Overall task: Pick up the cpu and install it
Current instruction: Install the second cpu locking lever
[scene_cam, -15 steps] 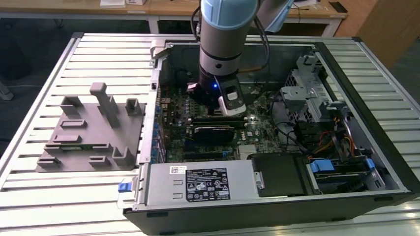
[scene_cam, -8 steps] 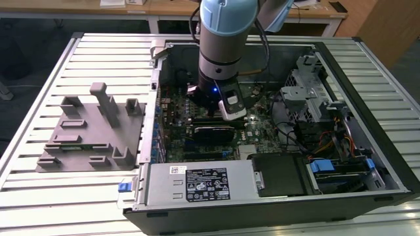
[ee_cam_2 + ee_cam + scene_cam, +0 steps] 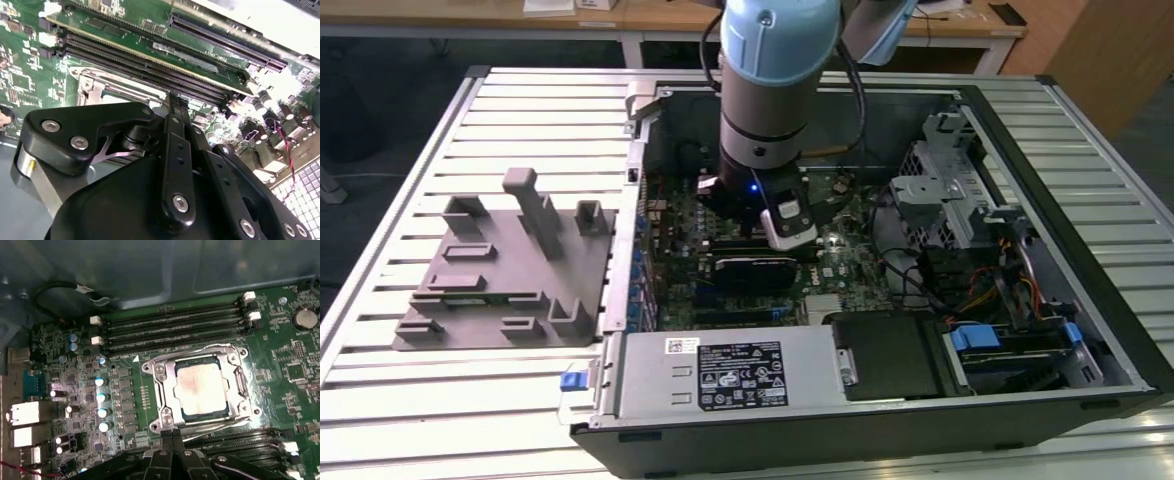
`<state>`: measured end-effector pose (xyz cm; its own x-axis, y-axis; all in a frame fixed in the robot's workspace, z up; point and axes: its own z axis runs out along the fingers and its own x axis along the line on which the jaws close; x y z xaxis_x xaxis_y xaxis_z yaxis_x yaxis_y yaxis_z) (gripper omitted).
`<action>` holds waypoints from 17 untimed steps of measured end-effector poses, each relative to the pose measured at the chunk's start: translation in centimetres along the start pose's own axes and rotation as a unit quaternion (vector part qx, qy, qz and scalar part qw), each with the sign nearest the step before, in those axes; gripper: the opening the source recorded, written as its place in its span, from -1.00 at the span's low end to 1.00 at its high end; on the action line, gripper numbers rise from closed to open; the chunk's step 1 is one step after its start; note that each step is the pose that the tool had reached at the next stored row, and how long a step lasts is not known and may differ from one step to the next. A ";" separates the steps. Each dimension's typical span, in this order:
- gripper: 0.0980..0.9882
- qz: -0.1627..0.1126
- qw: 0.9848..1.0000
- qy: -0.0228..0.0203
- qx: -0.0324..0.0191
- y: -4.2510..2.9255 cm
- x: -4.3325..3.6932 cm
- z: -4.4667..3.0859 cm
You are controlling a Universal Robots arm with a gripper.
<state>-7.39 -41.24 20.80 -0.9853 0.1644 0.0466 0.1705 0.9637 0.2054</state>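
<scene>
Open computer case [image 3: 1067, 330]; cpu [image 3: 202, 388] seated in socket.

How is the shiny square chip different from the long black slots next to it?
The cpu is one square, pale and shiny; the memory slots are several long, thin, dark strips. The cpu sits inside a metal frame; the slots lie bare, with white clips at their ends. Both lie flat on the green motherboard.
</scene>
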 end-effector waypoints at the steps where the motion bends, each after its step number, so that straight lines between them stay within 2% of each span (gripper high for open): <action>1: -0.98 -0.001 1.000 0.000 -0.002 -0.09 0.05 0.04; 4: -0.98 -0.003 1.000 0.000 -0.006 -0.34 0.24 0.23; 10: -0.98 -0.009 1.000 0.001 -0.019 -0.56 0.62 0.64; 17: -0.98 -0.015 1.000 0.004 -0.027 -0.72 0.65 0.86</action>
<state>-8.16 -41.64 19.84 -0.9899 0.1337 0.0464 0.1412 0.9555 0.2591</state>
